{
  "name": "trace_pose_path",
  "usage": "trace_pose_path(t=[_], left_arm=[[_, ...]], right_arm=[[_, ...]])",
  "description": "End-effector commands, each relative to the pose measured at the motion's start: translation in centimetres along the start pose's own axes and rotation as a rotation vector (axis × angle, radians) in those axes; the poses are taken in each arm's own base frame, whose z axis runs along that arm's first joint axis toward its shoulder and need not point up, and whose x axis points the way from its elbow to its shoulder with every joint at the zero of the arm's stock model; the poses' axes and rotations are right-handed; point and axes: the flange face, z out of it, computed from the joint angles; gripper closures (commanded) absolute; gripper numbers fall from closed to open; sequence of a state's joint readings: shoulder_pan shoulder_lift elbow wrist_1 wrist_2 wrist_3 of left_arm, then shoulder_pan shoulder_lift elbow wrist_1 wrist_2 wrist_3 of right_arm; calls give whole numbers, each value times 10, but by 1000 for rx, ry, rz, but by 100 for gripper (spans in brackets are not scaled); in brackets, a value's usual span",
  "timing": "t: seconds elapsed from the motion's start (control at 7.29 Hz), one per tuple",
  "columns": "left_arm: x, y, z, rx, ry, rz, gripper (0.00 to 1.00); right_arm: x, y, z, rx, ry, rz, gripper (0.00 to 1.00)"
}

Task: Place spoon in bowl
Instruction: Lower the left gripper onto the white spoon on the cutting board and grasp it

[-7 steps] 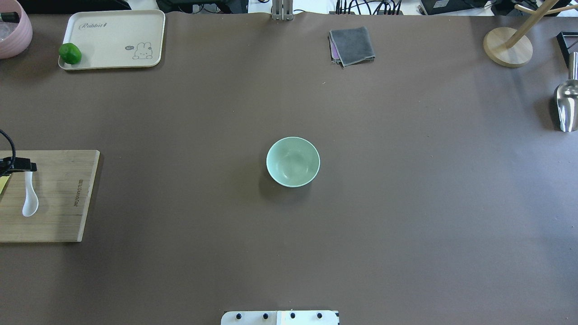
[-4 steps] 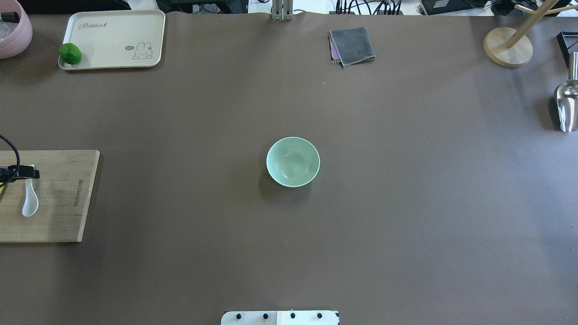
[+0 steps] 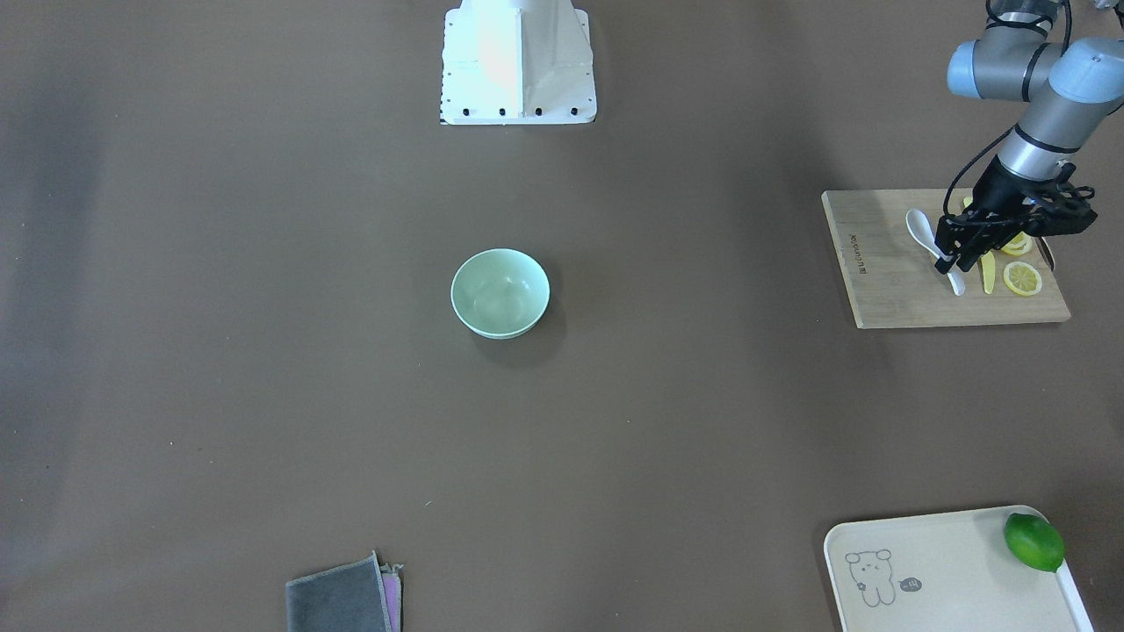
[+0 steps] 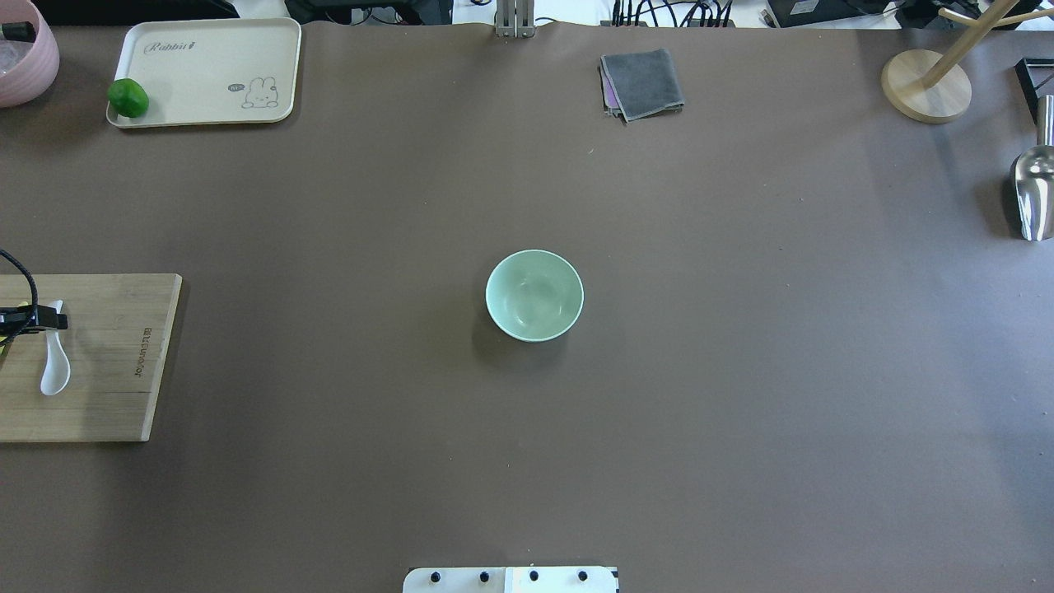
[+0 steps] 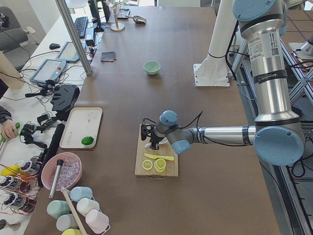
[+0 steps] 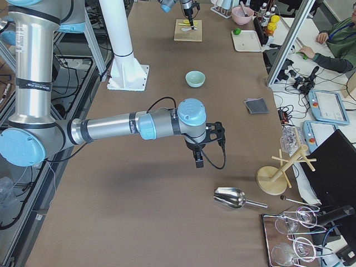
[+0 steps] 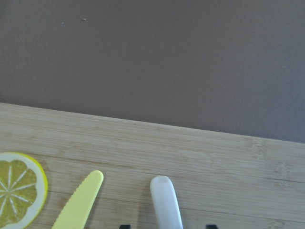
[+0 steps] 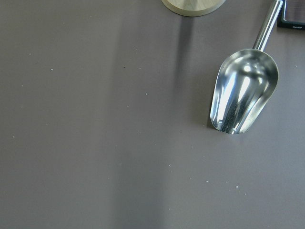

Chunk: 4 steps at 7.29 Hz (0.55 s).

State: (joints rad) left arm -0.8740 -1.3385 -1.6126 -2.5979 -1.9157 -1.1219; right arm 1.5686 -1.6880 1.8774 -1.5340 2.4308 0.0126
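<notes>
- Front-facing view: your left claw [image 3: 957,256] stands astride the handle of the spoon [image 3: 919,227] on the cutting board [image 3: 882,290] at the frame's right edge. The scoop points to the upper left. The bowl [image 3: 500,293] sits at the centre, well apart. The yellow knife [image 3: 988,272] and lemon slices [image 3: 1023,279] lie just beside the handle, so close on the handle alone and lift straight up before you travel.
- Overhead view: the spoon [image 4: 54,366] lies at the left edge with the claw [image 4: 45,319] across the top of its handle. The tray [image 4: 214,49] with a lime [image 4: 128,97] and the grey cloth [image 4: 642,82] sit high in the frame, off the line from board to bowl [image 4: 534,295].
- Left wrist view: two fingertips [image 7: 125,226] show at the bottom edge. The white handle [image 7: 167,202] lies between them with a gap on each side, so the claw is spread and grips nothing. Centre it, then squeeze firmly; I judge the glossy curved handle likely to slip.
- Right side view: your right claw [image 6: 198,158] hangs above the table near the metal scoop [image 6: 231,197], low in the frame. It is spread wide. It is far from the carry.
- Right wrist view: the metal scoop [image 8: 243,90], table and round wooden base of the stand show.
</notes>
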Motion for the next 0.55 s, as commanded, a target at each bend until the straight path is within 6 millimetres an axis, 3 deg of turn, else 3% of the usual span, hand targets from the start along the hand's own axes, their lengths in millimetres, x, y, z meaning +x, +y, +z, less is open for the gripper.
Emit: trace_pose_path(t=[0.0,0.14,0.41], left_arm=[[4,-1,0,2,7,4,100],[15,-5,-6,13,31,11,100],[65,-18,-31,47,122,22,100]], right_arm=[[6,8,2,-7,1,17,0],[10,11,1,-5,4,26,0],[16,16,-2,-1,7,41,0]])
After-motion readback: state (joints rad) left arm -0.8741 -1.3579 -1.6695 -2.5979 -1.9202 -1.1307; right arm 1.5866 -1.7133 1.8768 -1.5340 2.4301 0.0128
